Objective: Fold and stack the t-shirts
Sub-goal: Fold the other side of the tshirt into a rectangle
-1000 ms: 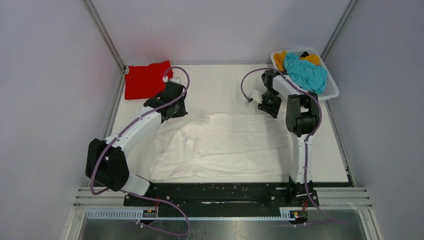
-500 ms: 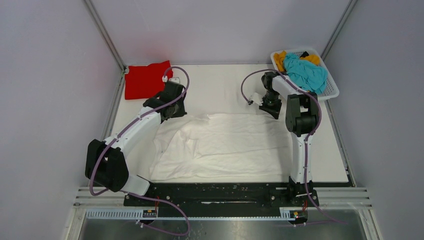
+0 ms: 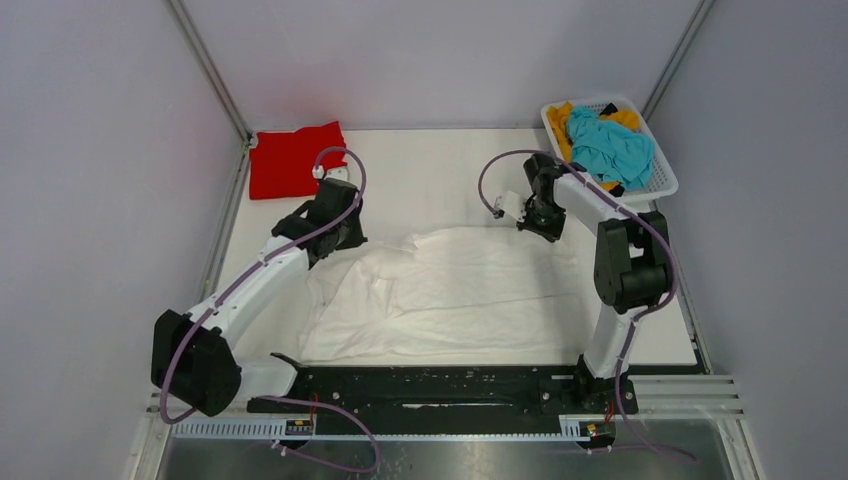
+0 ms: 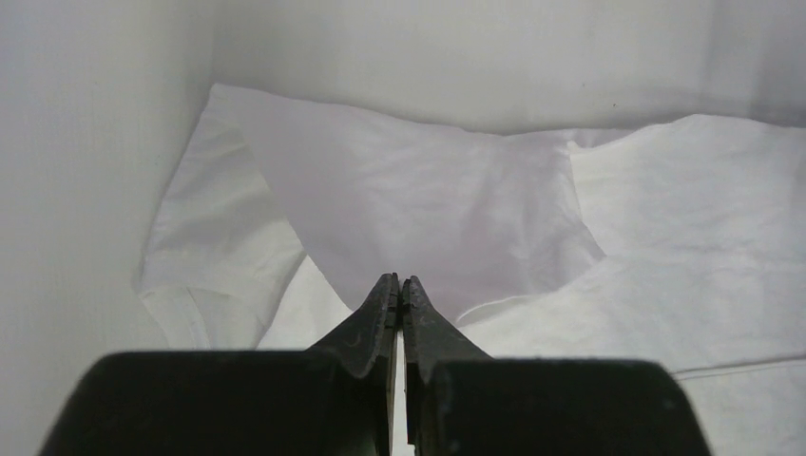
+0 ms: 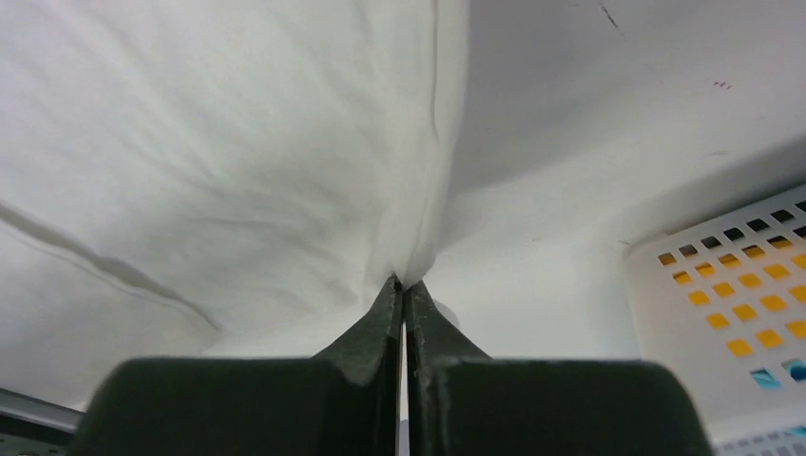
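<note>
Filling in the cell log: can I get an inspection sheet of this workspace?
Surface: white table, partly covered.
Job's things: white t-shirt spread mid-table; red t-shirt folded, far left corner; teal t-shirt and orange-yellow t-shirt heaped in basket, far right.
Clutter: nothing seen.
Grippers: left gripper shut on white t-shirt; right gripper shut on its edge.
Cables: purple cables, loose loops.
Surroundings: grey walls.

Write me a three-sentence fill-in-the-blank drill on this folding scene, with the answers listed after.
The left gripper and the right gripper are each ____ on the white t-shirt.
The red t-shirt lies at the table's far ____ corner.
The teal t-shirt and the orange-yellow t-shirt lie in the ____.
Answers: shut; left; basket.
</note>
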`<move>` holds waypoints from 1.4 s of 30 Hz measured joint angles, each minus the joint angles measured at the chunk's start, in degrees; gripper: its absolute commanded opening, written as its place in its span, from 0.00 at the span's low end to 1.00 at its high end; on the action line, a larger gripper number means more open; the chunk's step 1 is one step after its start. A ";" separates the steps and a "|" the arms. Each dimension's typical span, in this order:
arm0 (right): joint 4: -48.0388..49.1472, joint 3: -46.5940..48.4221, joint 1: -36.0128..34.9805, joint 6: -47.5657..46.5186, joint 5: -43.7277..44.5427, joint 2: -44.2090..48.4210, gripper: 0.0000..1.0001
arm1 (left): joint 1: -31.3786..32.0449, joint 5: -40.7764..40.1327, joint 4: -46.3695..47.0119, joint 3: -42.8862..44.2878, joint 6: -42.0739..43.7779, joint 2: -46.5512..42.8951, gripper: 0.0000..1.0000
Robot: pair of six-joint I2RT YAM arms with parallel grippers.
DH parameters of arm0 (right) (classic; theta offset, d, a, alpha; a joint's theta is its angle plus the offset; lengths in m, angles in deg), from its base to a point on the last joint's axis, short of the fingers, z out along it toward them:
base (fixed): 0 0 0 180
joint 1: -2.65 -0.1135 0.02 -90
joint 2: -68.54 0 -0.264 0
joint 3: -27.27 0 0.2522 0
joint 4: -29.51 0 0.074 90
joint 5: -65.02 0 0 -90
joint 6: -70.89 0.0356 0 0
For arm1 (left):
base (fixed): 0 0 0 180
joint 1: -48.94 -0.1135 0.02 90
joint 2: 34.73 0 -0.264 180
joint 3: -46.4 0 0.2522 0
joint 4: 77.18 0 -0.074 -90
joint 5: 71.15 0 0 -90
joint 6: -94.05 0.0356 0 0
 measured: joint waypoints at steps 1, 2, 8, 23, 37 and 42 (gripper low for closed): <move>0.72 -1.14 -0.52 0.26 0.02 1.60 0.00 | 0.24 0.00 0.00 -0.92 -0.42 -0.81 0.00; 1.36 -2.36 -1.14 0.55 0.07 3.15 0.00 | 0.50 0.00 -0.02 -1.86 -0.81 -1.68 0.00; 3.72 -10.43 -4.74 3.74 2.27 8.85 0.00 | 1.99 0.04 -0.13 -7.02 -3.37 -8.63 0.00; 3.63 -23.96 -9.92 15.47 15.82 20.59 0.00 | 4.42 0.46 -9.66 -16.76 -12.39 -30.05 0.00; 2.64 -26.86 -11.41 21.11 20.94 22.84 0.23 | 5.86 4.39 -20.20 -21.24 -19.08 -39.87 0.08; 0.61 -28.39 -13.05 24.61 21.03 22.84 0.98 | 8.68 4.74 -23.80 -22.69 -22.03 -38.99 0.36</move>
